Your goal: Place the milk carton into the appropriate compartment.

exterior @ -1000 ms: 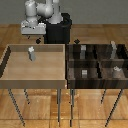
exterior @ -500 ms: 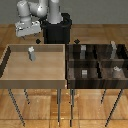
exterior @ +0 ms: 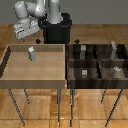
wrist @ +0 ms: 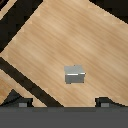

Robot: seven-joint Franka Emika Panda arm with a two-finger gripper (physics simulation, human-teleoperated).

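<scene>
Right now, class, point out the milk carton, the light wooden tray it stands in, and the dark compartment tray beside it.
milk carton [exterior: 31, 53]: exterior view, middle of its front face.
light wooden tray [exterior: 34, 83]: exterior view, near rim wall.
dark compartment tray [exterior: 98, 62]: exterior view, central divider between the compartments.

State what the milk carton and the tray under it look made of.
Milk carton: matte pale grey, cardboard-like by its boxy shape with a lighter top; the flat rendering leaves the material open. Light tray: wood, unglossed, judging by the tan grain streaks on its floor in the wrist view.
</scene>
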